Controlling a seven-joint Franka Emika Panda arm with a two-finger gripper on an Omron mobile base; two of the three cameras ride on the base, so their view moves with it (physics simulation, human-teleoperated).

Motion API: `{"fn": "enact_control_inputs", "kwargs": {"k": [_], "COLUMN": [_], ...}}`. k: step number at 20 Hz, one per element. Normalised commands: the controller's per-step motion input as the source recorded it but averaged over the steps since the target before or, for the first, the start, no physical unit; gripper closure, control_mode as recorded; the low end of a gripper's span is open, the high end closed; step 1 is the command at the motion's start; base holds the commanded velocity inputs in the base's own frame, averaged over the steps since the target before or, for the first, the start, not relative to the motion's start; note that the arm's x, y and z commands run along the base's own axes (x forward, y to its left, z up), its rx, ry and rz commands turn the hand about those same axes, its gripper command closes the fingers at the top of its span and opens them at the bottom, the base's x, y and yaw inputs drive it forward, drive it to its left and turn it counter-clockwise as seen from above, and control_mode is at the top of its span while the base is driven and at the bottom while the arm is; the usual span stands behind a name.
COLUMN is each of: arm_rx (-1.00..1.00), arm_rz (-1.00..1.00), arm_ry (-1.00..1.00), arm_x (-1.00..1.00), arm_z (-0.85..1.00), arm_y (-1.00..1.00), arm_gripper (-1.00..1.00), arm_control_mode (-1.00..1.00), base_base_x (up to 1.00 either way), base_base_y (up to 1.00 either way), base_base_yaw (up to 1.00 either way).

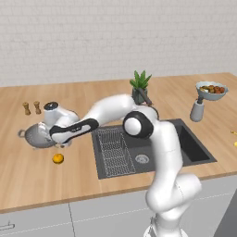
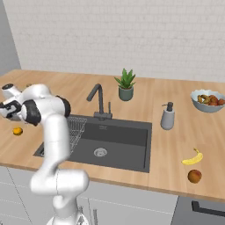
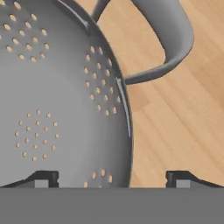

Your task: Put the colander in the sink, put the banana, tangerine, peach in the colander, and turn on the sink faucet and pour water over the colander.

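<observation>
Nothing done yet: colander sat on the counter, sink held no fruit.
Wide-open, empty gripper straddled its rim; banana, tangerine, peach waited.

The colander is showing plain grey metal dotted with clusters of small holes letting the pale wood of the counter through, and its loop handle is the same grey. The tangerine near the counter's front edge is glowing bright yellow-orange, while the banana is showing bright yellow beside the darker reddish-orange peach. The sink is looking dark grey with a silver drain, and the plant at the counter's back is standing out spiky green.
</observation>
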Motion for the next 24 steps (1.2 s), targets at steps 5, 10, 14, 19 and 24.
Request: {"fn": "enact_control_inputs", "kwargs": {"k": [5, 10, 14, 19, 24], "arm_rx": [-0.05, 0.02, 0.09, 0.22, 0.38], "arm_rz": [0.0, -0.14, -0.29, -0.21, -0.14], "arm_ry": [0.02, -0.04, -0.08, -0.13, -0.15], "arm_x": [0.18, -0.05, -0.29, -0.63, -0.88], "arm_z": [-0.35, -0.21, -0.15, 0.01, 0.23], "arm_y": [0.14, -0.74, -1.0, -1.0, -1.0], "arm_gripper": [1.0, 1.0, 1.0, 1.0, 1.0], "arm_control_mode": [-1.0, -1.0, -1.0, -1.0, -1.0], "base_base_x": [0.0, 0.0, 0.0, 0.0, 0.0], "base_base_y": [0.0, 0.0, 0.0, 0.0, 0.0], "base_base_yaw": [0.0, 0.0, 0.0, 0.0, 0.0]}}
